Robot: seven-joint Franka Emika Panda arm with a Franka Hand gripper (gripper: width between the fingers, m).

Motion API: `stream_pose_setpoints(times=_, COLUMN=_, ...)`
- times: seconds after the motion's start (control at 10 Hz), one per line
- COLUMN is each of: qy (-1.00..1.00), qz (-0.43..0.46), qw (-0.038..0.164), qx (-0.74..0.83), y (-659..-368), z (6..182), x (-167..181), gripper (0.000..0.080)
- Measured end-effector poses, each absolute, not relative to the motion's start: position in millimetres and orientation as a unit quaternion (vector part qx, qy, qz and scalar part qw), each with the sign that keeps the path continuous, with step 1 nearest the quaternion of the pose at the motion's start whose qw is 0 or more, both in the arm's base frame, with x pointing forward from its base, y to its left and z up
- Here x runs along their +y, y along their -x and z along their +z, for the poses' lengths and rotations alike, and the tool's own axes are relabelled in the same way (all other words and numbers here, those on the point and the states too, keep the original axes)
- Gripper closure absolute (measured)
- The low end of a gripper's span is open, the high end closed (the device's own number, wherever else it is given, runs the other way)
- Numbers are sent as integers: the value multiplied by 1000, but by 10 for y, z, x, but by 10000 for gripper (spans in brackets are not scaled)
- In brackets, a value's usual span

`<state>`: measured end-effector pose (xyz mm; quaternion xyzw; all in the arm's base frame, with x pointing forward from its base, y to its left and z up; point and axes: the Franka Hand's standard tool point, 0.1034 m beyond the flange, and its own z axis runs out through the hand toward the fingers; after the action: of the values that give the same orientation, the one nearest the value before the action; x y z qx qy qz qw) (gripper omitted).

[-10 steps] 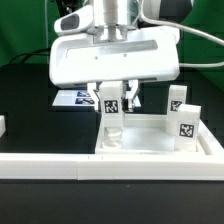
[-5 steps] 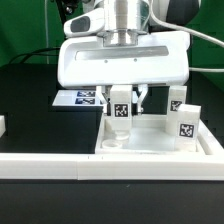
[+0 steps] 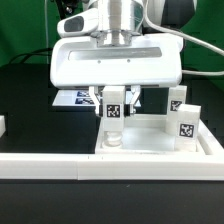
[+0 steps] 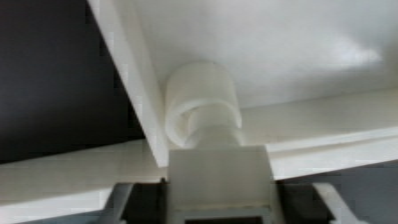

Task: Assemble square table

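- Reaching down over the square table (image 3: 160,143), gripper (image 3: 116,108) tilted, wide white camera housing (image 3: 115,62) above.
- Fingers closed on 1 tagged leg post (image 3: 114,110), held upright over a corner of the slab; slab flat on the black table (image 3: 25,105), against the long white rail (image 3: 60,165).
- Fingertips visible on both sides of the post's tag; post's lower end hard to make out against the white slab.
- Marker board (image 3: 78,98) partly covered by the arm.
- Wrist view blurred: post (image 4: 210,110) over slab rim (image 4: 134,60).
- Counted: 3 leg posts, 2 standing (image 3: 183,118) at the exterior view's right; 1 slab.

Black table (image 3: 25,95) under white tabletop (image 3: 160,148)
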<state>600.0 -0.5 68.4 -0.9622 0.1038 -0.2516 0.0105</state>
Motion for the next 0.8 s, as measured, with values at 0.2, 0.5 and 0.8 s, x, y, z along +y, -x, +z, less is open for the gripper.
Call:
stream_pose_setpoints(times=0.2, qy=955, qz=-281, qw=-1, qx=100, y=-6051, z=673, x=-78, gripper=509)
stream_pose_setpoints(times=0.5, qy=954, qz=-282, qw=-1, qx=100, y=-6070, z=678, x=-75, gripper=509)
stream_pose_setpoints(times=0.8, qy=960, qz=-262, qw=6, qx=96, y=-6070, z=794, x=-93, gripper=509)
